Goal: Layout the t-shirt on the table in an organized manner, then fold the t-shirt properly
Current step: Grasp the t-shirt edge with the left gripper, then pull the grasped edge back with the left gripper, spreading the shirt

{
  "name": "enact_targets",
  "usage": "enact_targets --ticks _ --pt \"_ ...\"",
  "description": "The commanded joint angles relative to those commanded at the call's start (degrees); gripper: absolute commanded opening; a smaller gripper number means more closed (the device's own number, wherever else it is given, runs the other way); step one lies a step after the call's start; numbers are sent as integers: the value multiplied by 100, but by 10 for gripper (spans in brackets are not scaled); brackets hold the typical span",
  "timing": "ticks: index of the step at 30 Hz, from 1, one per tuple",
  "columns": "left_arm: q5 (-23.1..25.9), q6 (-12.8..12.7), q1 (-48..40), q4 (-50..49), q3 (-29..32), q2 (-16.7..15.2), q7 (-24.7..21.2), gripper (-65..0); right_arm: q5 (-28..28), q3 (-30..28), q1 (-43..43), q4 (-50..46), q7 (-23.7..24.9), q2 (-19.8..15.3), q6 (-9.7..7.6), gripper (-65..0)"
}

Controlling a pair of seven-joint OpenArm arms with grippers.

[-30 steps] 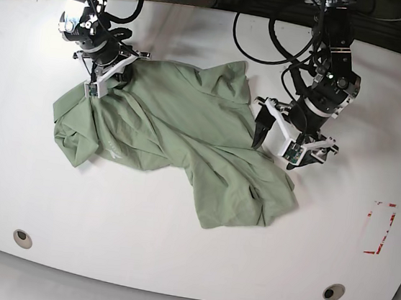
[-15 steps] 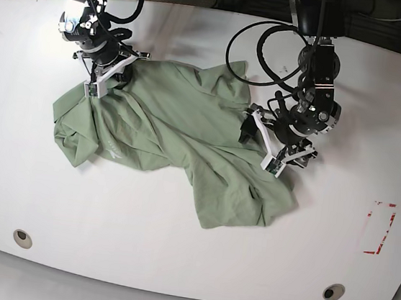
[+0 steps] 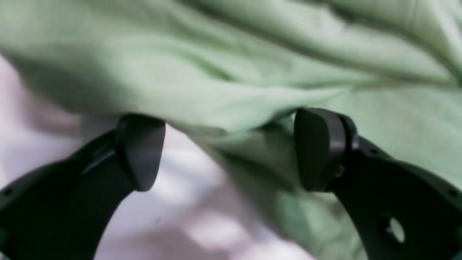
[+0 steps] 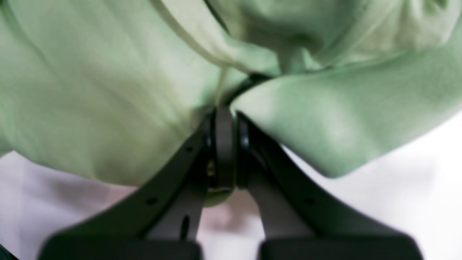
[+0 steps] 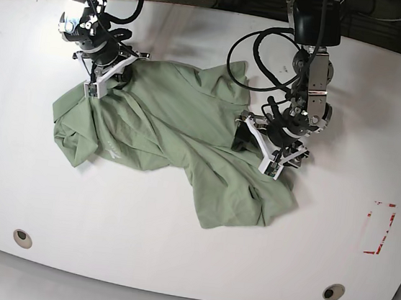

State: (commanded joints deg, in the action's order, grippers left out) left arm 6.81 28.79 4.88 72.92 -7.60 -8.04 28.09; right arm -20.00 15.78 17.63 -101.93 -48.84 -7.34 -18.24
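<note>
The large white smooth table (image 5: 173,263) with curved edges is filling nearly the whole base view, and no brand, label or readable writing is showing anywhere on it or on the cloth. A red tape outline (image 5: 380,228) is sitting at the right of the frame, and two round grey grommets (image 5: 22,237) (image 5: 333,291) are lying near the lower left and lower right edges.

The pale sage-green short-sleeved t-shirt (image 5: 167,124) is lying crumpled across the middle of the table, spreading from the upper left toward the lower centre, wrinkled and bunched (a small white print is showing on its left part).

The black left gripper (image 5: 268,145), just right of centre in the base view, is pressing down at the shirt's right edge. In the left wrist view the left gripper (image 3: 227,151) is standing with its jaws wide apart, and a fold of green cloth (image 3: 231,90) is hanging between and above the two dark fingertips (image 3: 317,148), with white tabletop (image 3: 180,216) showing below; it is clamping nothing.

The black right gripper (image 5: 101,81), in the upper left of the base view, is resting on the shirt's upper left corner. In the right wrist view the right gripper (image 4: 225,144) is showing its jaws pressed together, pinching a gathered ridge of the shirt (image 4: 108,90) at the tips (the picture is soft there).
</note>
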Motion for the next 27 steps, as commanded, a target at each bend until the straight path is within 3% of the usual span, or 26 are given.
enact_targets --ticks 3,5,11,13,20,24,27 --pt "0 0 114 -141 0 0 0 -138 0 0 -9 0 0 0 9 -650" --pt "0 0 141 -202 0 0 0 -199 0 0 -9 0 0 0 9 -650" --pt "0 0 149 -211 0 26 -9 -507 0 9 -26 0 0 0 18 -650" --pt "0 0 141 -193 0 26 9 -642 0 9 -62 0 0 0 18 -650" --pt "0 0 -176 378 -44 44 35 -624 0 9 -62 0 0 0 18 -650" --pt "26 -18 -712 1284 -35 44 62 -624 0 9 -62 0 0 0 18 -650" --pt "26 -26 -1073 1908 -35 44 352 -624 0 9 -53 0 0 0 18 -650"
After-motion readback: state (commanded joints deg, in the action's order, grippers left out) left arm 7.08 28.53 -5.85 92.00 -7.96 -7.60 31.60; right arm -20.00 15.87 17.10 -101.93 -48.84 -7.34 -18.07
